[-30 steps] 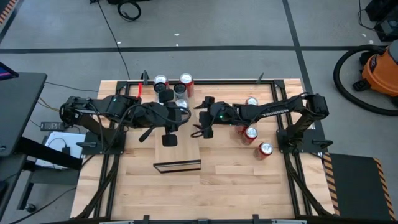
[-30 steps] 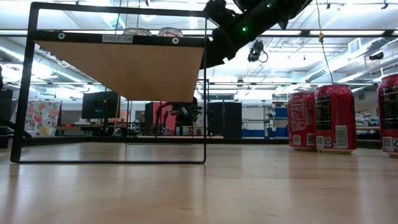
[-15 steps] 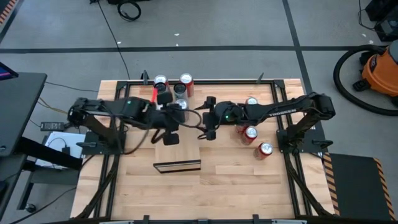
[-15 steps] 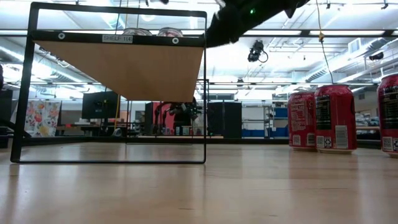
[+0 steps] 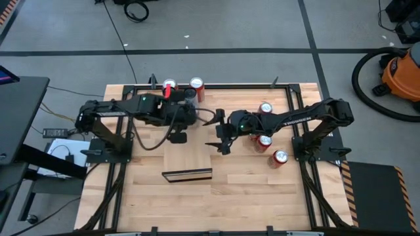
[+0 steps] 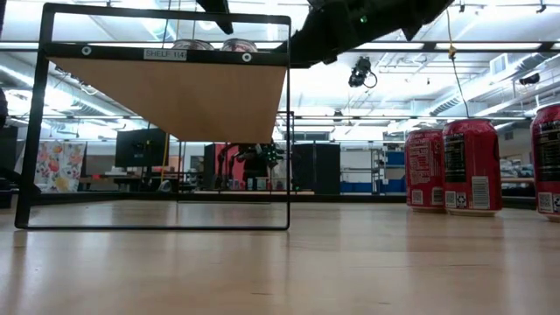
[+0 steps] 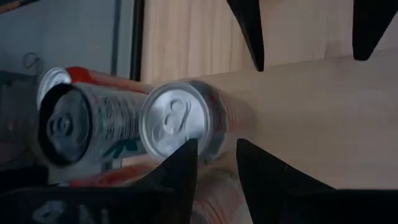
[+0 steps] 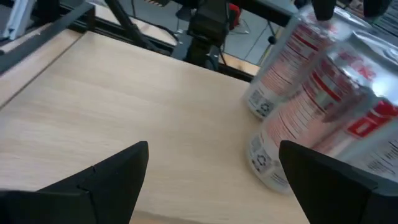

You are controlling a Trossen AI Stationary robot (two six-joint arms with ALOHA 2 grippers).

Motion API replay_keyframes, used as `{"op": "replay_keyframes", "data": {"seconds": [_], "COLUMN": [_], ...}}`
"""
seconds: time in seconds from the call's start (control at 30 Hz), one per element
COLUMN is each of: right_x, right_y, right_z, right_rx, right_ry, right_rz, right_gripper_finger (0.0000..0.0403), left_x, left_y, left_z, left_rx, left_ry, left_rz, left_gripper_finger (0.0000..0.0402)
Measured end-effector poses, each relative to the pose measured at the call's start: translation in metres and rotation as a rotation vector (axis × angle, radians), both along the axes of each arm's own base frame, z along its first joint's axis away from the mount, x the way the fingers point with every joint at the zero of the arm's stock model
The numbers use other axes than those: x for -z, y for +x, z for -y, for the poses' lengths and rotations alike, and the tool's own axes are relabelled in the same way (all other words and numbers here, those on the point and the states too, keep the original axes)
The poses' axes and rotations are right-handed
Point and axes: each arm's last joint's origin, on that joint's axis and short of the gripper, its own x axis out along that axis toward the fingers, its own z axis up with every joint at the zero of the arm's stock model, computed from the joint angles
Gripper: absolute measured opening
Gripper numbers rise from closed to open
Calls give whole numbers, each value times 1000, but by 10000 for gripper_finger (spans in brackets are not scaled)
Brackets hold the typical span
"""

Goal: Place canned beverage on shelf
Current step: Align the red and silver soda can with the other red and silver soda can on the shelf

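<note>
Can (image 7: 180, 124) beyond left jaws, untouched

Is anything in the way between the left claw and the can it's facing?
Nothing visible does. The left gripper points straight at the silver-topped can, just ahead of it; a darker can sits beside that one, not between.

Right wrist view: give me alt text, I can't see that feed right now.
The right gripper, open and empty, hovers over pale wood, pointing toward red-and-silver cans standing close together just ahead. Black frame bars cross behind.
</note>
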Motion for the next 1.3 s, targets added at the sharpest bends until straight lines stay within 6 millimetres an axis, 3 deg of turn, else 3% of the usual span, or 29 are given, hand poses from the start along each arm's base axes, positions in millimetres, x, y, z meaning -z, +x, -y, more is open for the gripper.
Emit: {"op": "replay_keyframes", "data": {"seconds": [0.13, 0.47, 1.0, 1.3], "right_x": [9, 9, 1, 18], "right_y": [-3, -2, 0, 11], "right_z": [1, 0, -4, 1], "right_rx": [8, 4, -118, -109], "right_ry": [6, 9, 97, 83], "right_rz": [12, 32, 117, 114], "right_gripper_finger": [372, 372, 372, 372], "left_x": [-2, 1, 6, 6], "left_y": [2, 9, 10, 10], "left_z": [-11, -29, -25, -24], "left_rx": [-25, -101, -136, -145], "left_ry": [1, 75, 52, 36], "left_rz": [31, 40, 15, 19], "left_gripper_finger": [121, 121, 121, 121]}}
